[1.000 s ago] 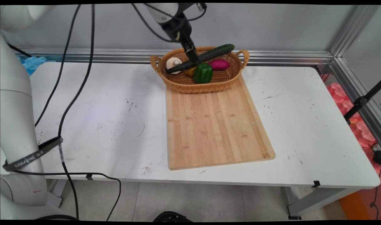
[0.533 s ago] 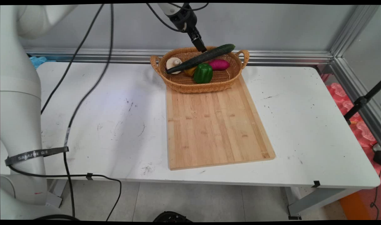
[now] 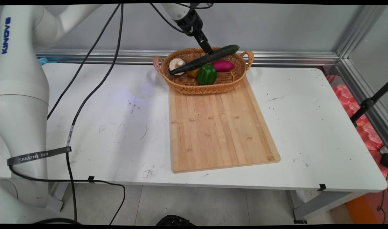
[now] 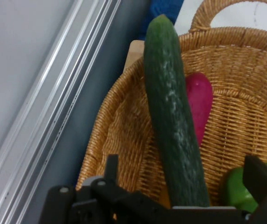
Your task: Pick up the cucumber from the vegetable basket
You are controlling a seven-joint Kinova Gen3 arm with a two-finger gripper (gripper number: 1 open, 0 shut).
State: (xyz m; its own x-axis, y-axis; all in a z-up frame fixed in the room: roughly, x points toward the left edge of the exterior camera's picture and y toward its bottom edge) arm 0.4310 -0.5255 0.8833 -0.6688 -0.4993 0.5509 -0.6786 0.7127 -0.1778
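My gripper [image 3: 208, 50] hangs over the back rim of the wicker basket [image 3: 181, 86], just above the cucumber [image 3: 204, 59]. My fingers stand apart, one on each side of the cucumber in the hand view [image 4: 182, 186], and I cannot tell whether either one touches it.

The cucumber is long, dark green, with a rough, pale-speckled skin and a blunt rounded tip. It lies slantwise across the basket: in the main view its long axis runs from lower left, near the basket's left end, up to the right, where its tip pokes out over the back rim near the right handle. It rests on top of the other produce.

Going left to right inside the basket: a white mushroom [image 3: 176, 65] under the cucumber's left end, a yellow-orange piece [image 3: 193, 73] mostly hidden beneath the cucumber so I cannot name it, a green bell pepper [image 3: 207, 74] at the front, and a magenta sweet potato [image 3: 223, 65] just beside the cucumber on the right. In my hand view the sweet potato [image 4: 200, 107] lies pressed against the cucumber's side and the pepper [image 4: 239, 191] sits close by my finger.

The basket stands on the far end of a bamboo cutting board [image 3: 218, 127], which lies on the white table [image 3: 308, 127]
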